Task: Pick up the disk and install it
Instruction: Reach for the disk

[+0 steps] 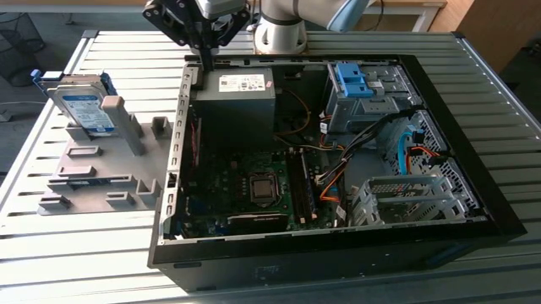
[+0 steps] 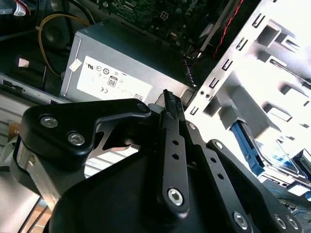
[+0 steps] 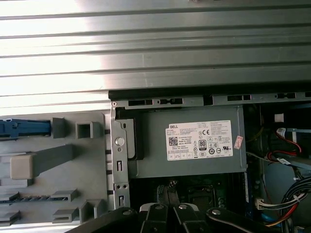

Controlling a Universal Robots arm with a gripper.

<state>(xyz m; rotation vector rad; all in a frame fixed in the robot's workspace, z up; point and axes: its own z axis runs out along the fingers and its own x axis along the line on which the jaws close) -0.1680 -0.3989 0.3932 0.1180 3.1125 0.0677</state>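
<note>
Black two-finger gripper (image 1: pixel 206 66), jaws closed together and holding nothing, poised over one corner of the open black computer case (image 1: pixel 338 266), just above the case's dark grey metal box with a white sticker (image 1: pixel 239 101). The disk (image 1: pixel 80 107), a flat silver drive with a white-and-blue label and blue rails, stands tilted on edge in a grey plastic fixture plate (image 1: pixel 93 180) just outside that corner's side wall.

One disk (image 1: pixel 85 109), one open computer case (image 1: pixel 338 263), one power supply box (image 1: pixel 237 104), one grey holder plate (image 1: pixel 101 172), one gripper (image 1: pixel 206 62).
</note>
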